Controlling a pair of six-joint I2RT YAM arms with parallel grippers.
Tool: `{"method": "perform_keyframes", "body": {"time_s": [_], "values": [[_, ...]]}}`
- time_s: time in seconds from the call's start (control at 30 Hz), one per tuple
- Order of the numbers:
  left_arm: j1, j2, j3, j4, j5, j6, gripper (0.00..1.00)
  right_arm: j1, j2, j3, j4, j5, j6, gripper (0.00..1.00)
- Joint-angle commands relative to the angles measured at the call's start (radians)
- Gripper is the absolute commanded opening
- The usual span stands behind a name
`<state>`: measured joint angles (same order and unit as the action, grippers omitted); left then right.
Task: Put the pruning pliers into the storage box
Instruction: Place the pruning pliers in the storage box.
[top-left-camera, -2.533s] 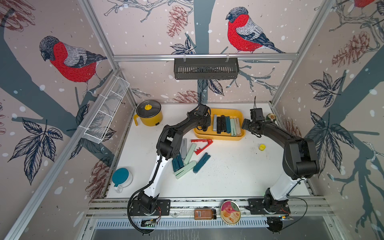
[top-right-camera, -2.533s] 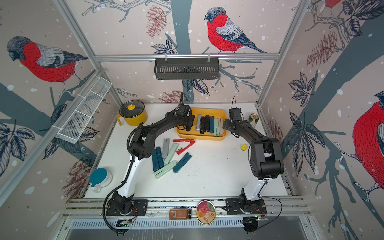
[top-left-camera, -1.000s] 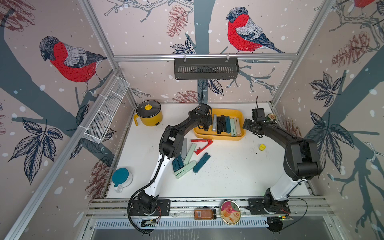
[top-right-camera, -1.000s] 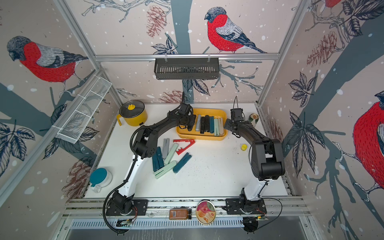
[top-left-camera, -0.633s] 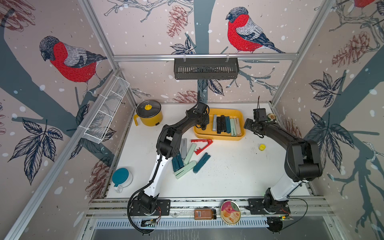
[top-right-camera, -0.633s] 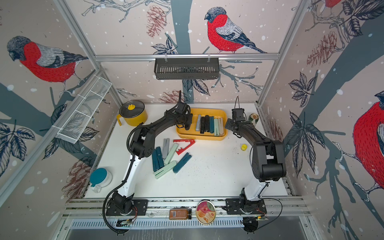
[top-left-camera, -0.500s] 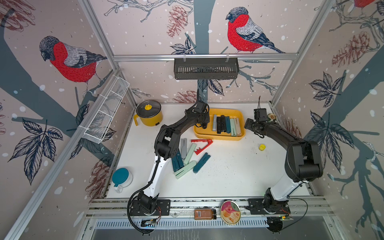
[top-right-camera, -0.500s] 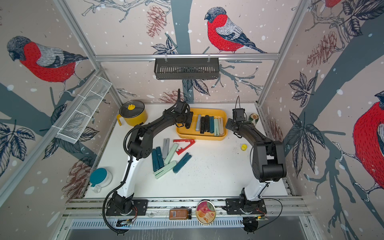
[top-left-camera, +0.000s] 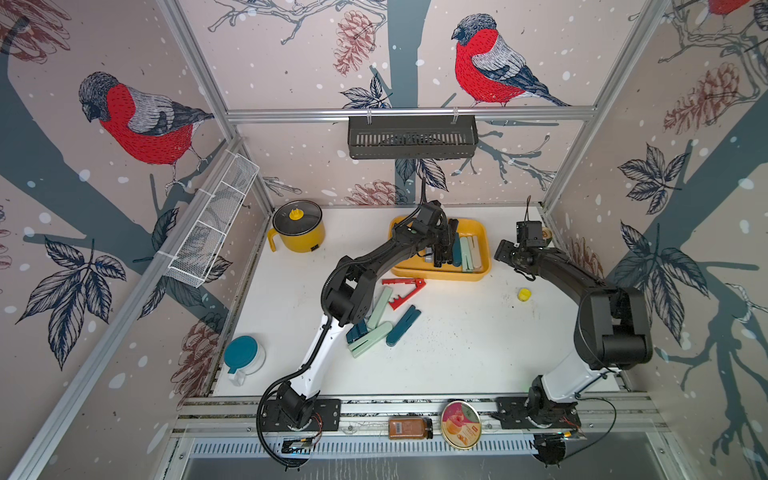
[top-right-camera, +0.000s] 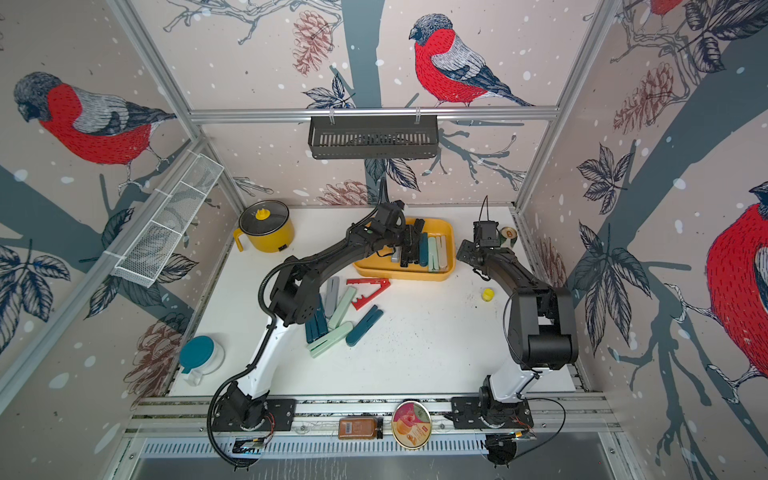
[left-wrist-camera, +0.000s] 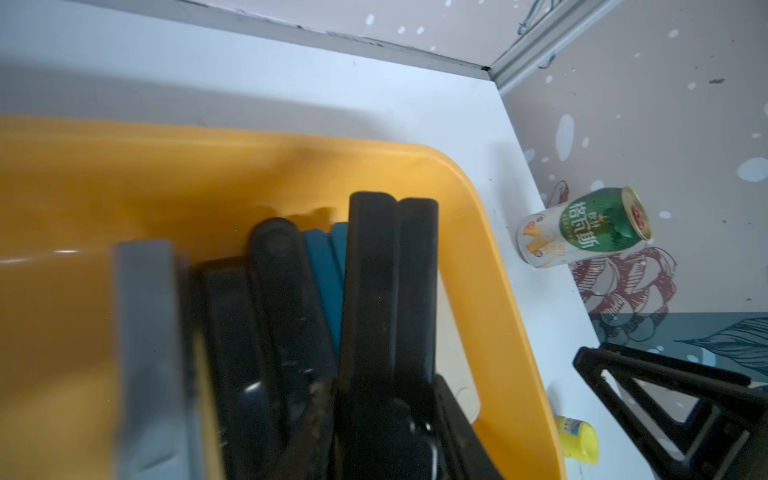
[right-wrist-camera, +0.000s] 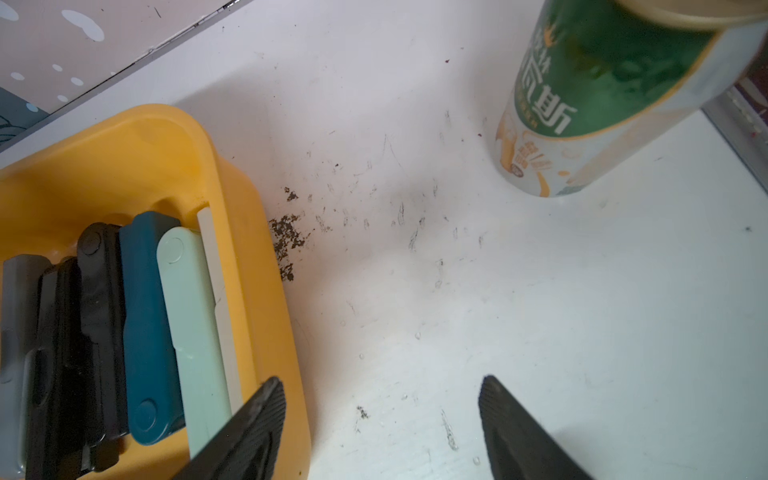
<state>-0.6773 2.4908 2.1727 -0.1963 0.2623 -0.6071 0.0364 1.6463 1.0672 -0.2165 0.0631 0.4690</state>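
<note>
The left gripper (top-left-camera: 445, 245), nearly closed, clasps black pruning pliers (left-wrist-camera: 390, 291) directly over the storage box (left-wrist-camera: 494, 266). Teal pliers (right-wrist-camera: 145, 324) and others lie beneath it. In front of the box, loose pliers (top-left-camera: 372, 338) rest on the table (top-left-camera: 457, 357). The right gripper (right-wrist-camera: 380, 382) gapes empty just beside the box, and a can (right-wrist-camera: 582, 104) stands beyond it.

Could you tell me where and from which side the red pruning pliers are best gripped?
Probably from above, across one arm at mid-length: the red pruning pliers lie flat, spread in a V too wide to pinch whole.
</note>
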Motion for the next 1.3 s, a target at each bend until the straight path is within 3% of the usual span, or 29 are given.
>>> {"method": "perform_keyframes", "body": {"time_s": [0.0,0.2,0.63,1.03,1.27], "values": [[-0.011,0.042,0.056,0.036,0.041,-0.076,0.05,-0.01,-0.021,-0.015,0.029,-0.008,0.002,0.75],[-0.038,0.06,0.063,0.065,0.014,-0.086,0.06,-0.034,-0.045,-0.045,0.041,-0.023,0.002,0.75],[-0.079,0.126,0.142,-0.048,-0.086,-0.064,0.24,-0.038,-0.058,-0.075,0.057,-0.04,0.002,0.75],[-0.087,0.155,0.168,-0.053,-0.07,-0.074,0.46,-0.051,-0.087,-0.1,0.061,-0.046,0.002,0.75],[-0.087,0.151,0.162,-0.029,-0.03,-0.098,0.47,-0.058,-0.108,-0.116,0.063,-0.045,0.004,0.75]]}}
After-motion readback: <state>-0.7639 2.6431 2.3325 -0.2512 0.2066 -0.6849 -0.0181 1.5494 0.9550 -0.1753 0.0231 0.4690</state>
